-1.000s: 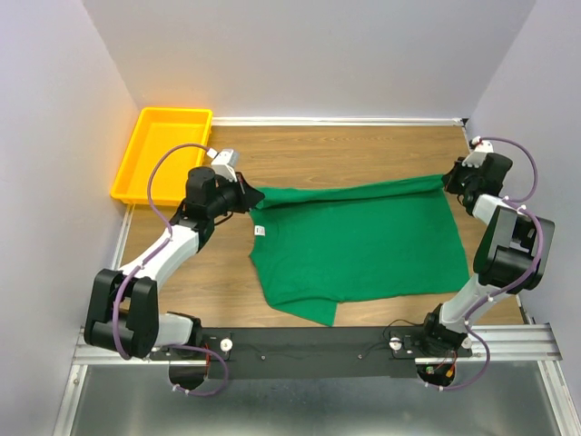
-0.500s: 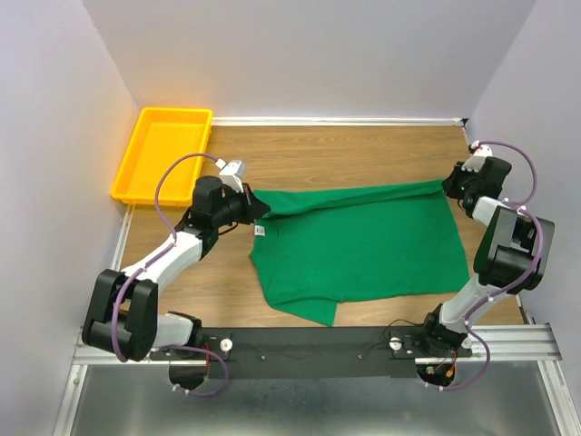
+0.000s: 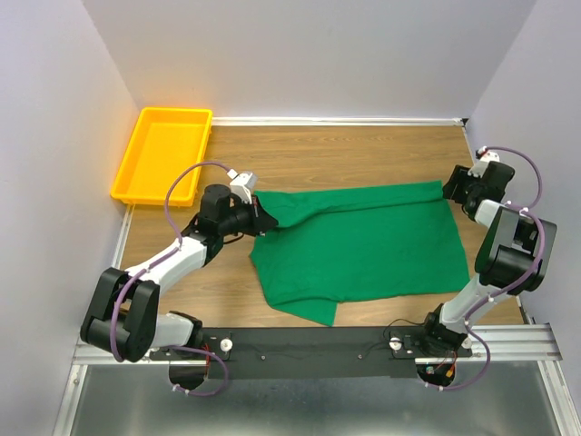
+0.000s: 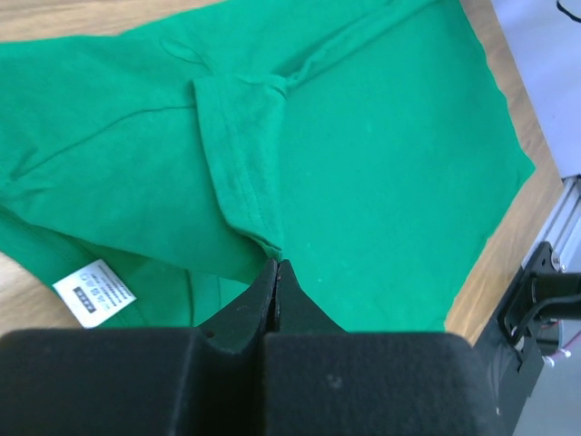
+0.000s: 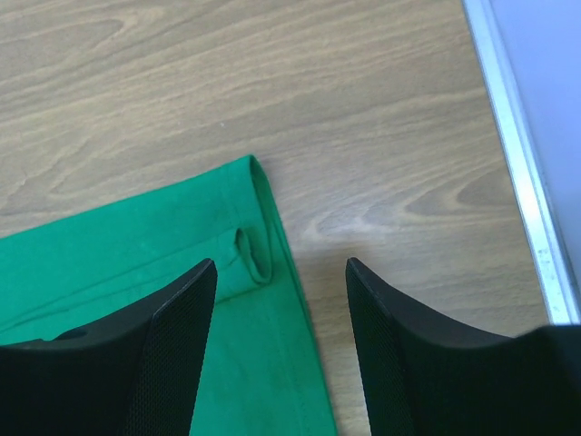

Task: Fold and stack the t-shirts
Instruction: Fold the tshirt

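right gripper [image 5: 280, 268] newly let go of t-shirt [image 3: 363, 241], left gripper [image 4: 277, 265] pinching it

The top external camera looks down from high behind the arm bases at 6 o'clock, taking in the whole bench [image 3: 363, 150]. Each wrist camera hangs close over the green t-shirt [image 3: 363, 245], which all three views share. The left end effector [image 4: 277, 265] is at its 10 o'clock and the right end effector [image 5: 280, 263] at its 2 o'clock corner.

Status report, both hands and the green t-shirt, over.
Left hand shut on green t-shirt, at a sleeve hem. Right hand open, empty, over its far right corner. Yellow tray apart, nothing in the way.
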### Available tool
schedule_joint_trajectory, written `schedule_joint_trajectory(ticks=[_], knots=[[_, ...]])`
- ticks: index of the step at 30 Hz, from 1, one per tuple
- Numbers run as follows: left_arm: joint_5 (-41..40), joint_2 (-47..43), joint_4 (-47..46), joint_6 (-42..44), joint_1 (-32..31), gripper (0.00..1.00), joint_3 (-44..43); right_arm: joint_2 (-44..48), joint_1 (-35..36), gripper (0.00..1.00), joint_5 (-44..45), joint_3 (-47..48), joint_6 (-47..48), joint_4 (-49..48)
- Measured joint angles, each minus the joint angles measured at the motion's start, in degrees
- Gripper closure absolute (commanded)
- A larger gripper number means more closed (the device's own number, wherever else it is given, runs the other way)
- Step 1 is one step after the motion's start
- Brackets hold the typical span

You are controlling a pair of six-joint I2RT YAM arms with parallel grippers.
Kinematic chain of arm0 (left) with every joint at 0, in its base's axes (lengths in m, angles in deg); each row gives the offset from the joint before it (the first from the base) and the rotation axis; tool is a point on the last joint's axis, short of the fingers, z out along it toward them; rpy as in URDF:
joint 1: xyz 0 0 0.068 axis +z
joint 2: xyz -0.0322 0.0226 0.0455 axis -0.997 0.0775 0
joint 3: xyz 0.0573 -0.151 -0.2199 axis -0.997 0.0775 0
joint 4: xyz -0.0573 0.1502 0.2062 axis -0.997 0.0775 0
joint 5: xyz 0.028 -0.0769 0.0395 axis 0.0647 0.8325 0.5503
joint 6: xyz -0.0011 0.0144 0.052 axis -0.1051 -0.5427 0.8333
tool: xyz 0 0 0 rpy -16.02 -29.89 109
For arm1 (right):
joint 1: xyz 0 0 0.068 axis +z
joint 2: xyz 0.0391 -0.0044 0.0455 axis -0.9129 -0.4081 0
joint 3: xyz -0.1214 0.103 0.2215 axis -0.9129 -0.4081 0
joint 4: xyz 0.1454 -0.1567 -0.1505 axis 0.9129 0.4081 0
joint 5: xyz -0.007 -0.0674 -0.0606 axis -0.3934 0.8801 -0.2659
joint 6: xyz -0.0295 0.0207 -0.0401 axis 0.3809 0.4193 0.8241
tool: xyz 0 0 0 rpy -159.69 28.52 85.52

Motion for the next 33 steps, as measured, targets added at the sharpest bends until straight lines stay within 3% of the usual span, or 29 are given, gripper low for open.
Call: schedule_joint_trajectory(ticks=[16, 18, 21, 23, 26, 30, 33], knots=[[0.63, 1.01, 1.92, 0.37, -2.38, 1.0, 0.48, 0.02, 0.0, 0.34, -1.92, -0.15, -0.13, 1.22], [0.66, 2.67, 4.17, 0.81, -2.93, 0.93, 0.0, 0.02, 0.0, 0.34, -1.99, -0.15, -0.13, 1.38], [0.7, 6.32, 8.61, 1.75, -4.39, 0.69, -1.38, 0.02, 0.0, 0.34, -2.08, -0.15, -0.13, 1.53], [0.79, 7.08, 11.85, 2.38, -5.18, 0.45, -1.53, 0.02, 0.0, 0.34, -2.36, -0.15, -0.13, 1.73], [0.55, 4.74, 15.08, 3.23, -5.75, 0.28, -1.55, 0.02, 0.0, 0.33, -2.84, -0.15, -0.11, 1.95], [-1.18, -1.18, 16.72, 4.26, -5.73, 0.25, -3.21, 0.35, 0.0, 0.32, -3.72, -0.17, 0.42, 3.1], [-2.12, 1.77, 16.24, 4.94, -5.33, 0.26, -8.68, 0.59, 0.0, 0.29, -6.88, 0.2, 2.43, 5.6]])
